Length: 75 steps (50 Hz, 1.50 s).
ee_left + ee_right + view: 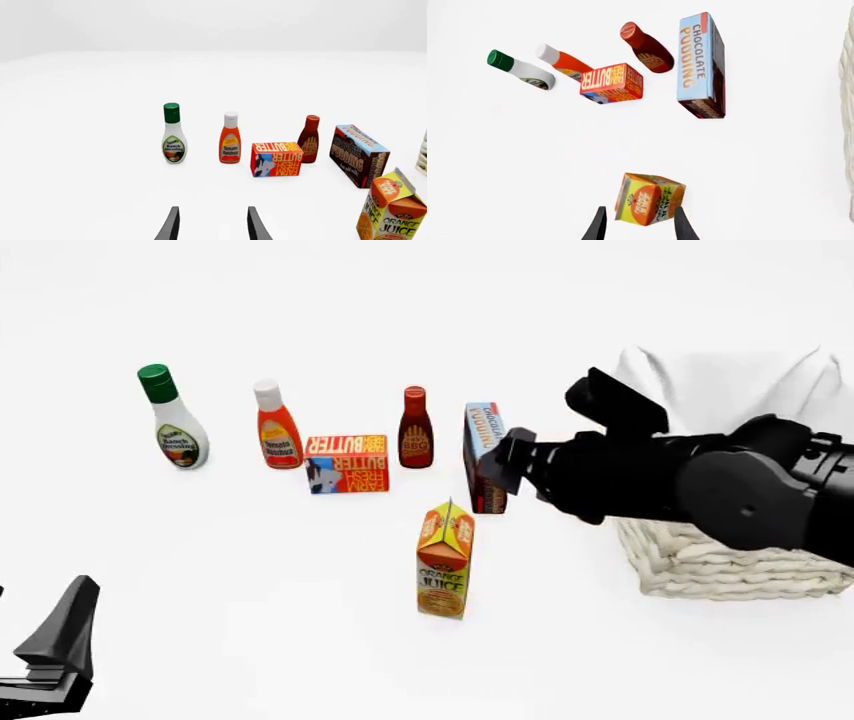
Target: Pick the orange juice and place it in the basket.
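A tall orange and yellow gable-top orange juice carton [446, 560] stands upright on the plain white worktop [240, 570], alone and nearest the camera among the groceries. The black left tool [212, 225] sits low, well apart from the carton on its left, its two fingers spread with nothing between them. The black right tool [639, 226] hangs above the carton, reaching in from the carton's right; its fingers are parted and frame the carton's top in the right wrist view, though whether they touch it cannot be told.

To the carton's right sits the large cream-white woven wicker basket [727, 565] with a white cloth liner, partly hidden by the right arm. Beyond the carton stands an upright brown and blue chocolate pudding box [483, 455]. Left of that box, in a rough row, come a dark red barbecue sauce bottle [415, 430], a flat red and yellow butter box [346, 462] standing slightly nearer, an orange ketchup bottle with a white cap [276, 427], and farthest left a white ranch dressing bottle with a green cap [172, 420].
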### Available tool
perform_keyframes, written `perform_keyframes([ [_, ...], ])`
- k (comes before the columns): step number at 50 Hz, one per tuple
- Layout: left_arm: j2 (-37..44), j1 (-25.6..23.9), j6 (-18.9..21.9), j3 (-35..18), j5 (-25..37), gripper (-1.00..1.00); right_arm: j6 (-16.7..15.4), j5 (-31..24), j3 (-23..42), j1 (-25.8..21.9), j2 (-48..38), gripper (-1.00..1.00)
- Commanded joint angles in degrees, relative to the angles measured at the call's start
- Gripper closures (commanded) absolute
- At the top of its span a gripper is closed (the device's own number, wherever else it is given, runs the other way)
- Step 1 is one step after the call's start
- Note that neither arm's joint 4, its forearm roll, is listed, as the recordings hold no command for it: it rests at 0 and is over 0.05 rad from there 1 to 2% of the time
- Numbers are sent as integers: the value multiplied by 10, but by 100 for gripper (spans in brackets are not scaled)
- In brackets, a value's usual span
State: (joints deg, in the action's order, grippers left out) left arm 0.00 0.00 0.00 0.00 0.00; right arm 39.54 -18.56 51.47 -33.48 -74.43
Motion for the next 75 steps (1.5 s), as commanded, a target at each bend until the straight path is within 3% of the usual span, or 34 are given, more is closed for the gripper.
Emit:
perform_keyframes([
  [1,0,0,0,0,0,-100,5,-8,24,-7,-31,-100],
  [14,0,0,0,0,0,-100,18,1,29,-10,-54,-100],
  [19,0,0,0,0,0,-100,51,22,12,-14,-55,-100],
  [20,0,0,0,0,0,-100,41,16,18,-11,-60,-100],
  [21,0,0,0,0,0,-100,78,42,-5,-19,-51,-100],
  [22,0,0,0,0,0,-100,71,36,0,-16,-56,-100],
  [23,0,0,0,0,0,-100,44,16,17,-13,-68,-100],
  [24,0,0,0,0,0,-100,79,43,-4,-18,-56,-100],
  [26,0,0,0,0,0,-100,54,23,15,-9,-68,-100],
  [28,0,0,0,0,0,-100,93,53,-9,-17,-57,-100],
  [29,0,0,0,0,0,-100,69,35,6,-12,-69,-100],
  [30,0,0,0,0,0,-100,85,47,-3,-16,-64,-100],
  [41,0,0,0,0,0,-100,87,50,8,-18,-86,-100],
  [61,0,0,0,0,0,-100,73,39,34,-23,-132,-100],
  [62,0,0,0,0,0,-100,75,40,34,-23,-133,-100],
  [63,0,0,0,0,0,-100,102,66,18,-54,-154,-100],
  [75,0,0,0,0,0,-100,109,75,14,-66,-163,-100],
])
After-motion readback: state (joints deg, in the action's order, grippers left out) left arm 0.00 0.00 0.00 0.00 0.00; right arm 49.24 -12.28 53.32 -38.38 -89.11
